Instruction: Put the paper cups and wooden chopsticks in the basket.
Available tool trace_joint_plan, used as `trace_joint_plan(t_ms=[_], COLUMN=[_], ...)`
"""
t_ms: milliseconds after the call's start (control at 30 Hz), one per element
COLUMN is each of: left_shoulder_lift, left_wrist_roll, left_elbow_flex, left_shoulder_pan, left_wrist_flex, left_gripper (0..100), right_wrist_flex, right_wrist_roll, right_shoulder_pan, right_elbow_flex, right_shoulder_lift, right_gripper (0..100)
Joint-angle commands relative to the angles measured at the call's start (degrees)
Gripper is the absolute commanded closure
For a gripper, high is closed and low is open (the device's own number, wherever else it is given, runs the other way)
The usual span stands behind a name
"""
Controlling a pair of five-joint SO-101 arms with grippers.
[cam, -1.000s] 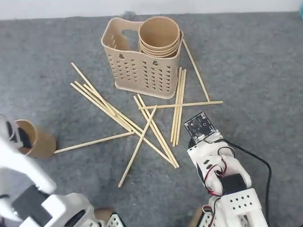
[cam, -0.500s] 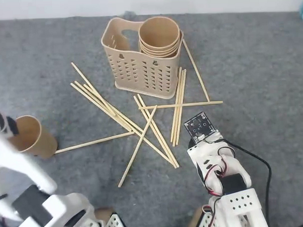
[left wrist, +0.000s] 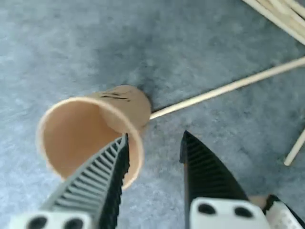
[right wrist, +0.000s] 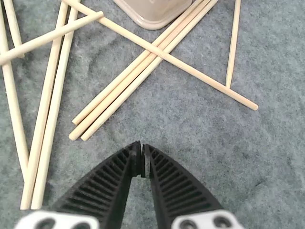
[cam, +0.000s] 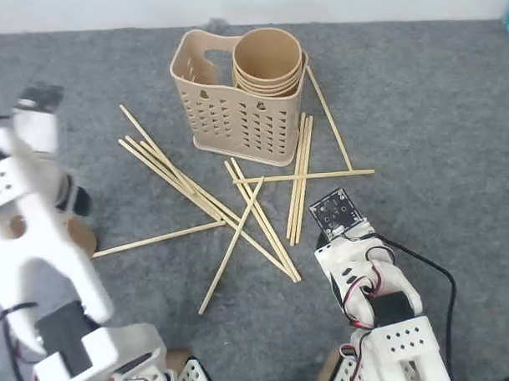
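right now the step looks like the grab on the loose paper cup [left wrist: 90,136]. it lies on its side on the grey counter [cam: 435,100], far left in the high view and well apart from the basket [cam: 236,128]. the left tool [left wrist: 155,138] hangs over it w/ jaws spread and nothing btwn them. one fingertip [left wrist: 122,145] overlaps the cup's rim, the other sits over bare counter. can't tell if that fingertip touches the rim or is just above it.

to do it well, imo: get one finger inside the mouth and the other outside the wall, then close softly, b/c thin paper prob crushes if squeezed hard. go down slow, since a cup on its side likely rolls if nudged. one chopstick [left wrist: 228,86] ends just beside the cup's base, so lift straight up before swinging across or it may get dragged.

next, carry it over the basket and nest it mouth up in the stack of cups [cam: 268,60] already standing there.

the right tool [right wrist: 142,153] is pinched closed on nothing, above bare counter near the scattered chopsticks [cam: 300,176]. best left parked till the cup is in.
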Motion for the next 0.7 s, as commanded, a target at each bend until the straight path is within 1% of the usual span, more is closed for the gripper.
trace_joint_plan(t_ms=[0, 100, 167, 233, 300, 367, 433, 467, 500, 567, 667], left_shoulder_lift=[-2.9, -2.99, -2.99, -2.99, -3.08, -3.52, -3.6, -3.6, -3.6, -3.6, -3.6], left_wrist_roll=[-0.44, 0.09, 3.25, 6.77, 8.09, 8.18, 8.53, 9.58, 10.99, 13.36, 16.88], left_elbow_flex=[7.34, 13.05, 15.96, 18.33, 20.09, 20.7, 19.65, 18.33, 16.48, 10.95, -0.31], left_shoulder_pan=[2.2, 0.44, -0.09, -0.09, 0.09, 0.35, 0.44, 0.44, 0.44, 0.44, 0.44], left_wrist_flex=[-7.12, -13.19, -16.97, -19.25, -19.87, -19.69, -19.6, -19.43, -18.11, -14.07, -6.42], left_gripper=[84, 84, 84, 84, 84, 88, 97, 100, 98, 99, 99], right_wrist_flex=[0.31, 0.31, 0.31, 0.31, 0.31, 0.31, 0.31, 0.31, 0.31, 0.31, 0.31], right_wrist_roll=[1.32, 1.32, 1.32, 1.32, 1.32, 1.32, 1.32, 1.32, 1.41, 1.41, 1.41], right_shoulder_pan=[0.48, 0.66, 0.66, 0.4, 0.4, 0.4, 0.4, 0.4, 0.4, 0.4, 0.4], right_elbow_flex=[-0.18, -0.18, -0.18, -0.18, -0.18, -0.18, -0.18, -0.18, -0.18, -0.18, -0.18], right_shoulder_lift=[-1.19, -1.19, -1.19, -1.19, -1.19, -1.19, -1.19, -1.19, -1.19, -1.19, -1.19], right_gripper=[99.1, 99.1, 99.1, 99.1, 99.1, 99.1, 99.1, 99.1, 99.1, 99.1, 99.1])
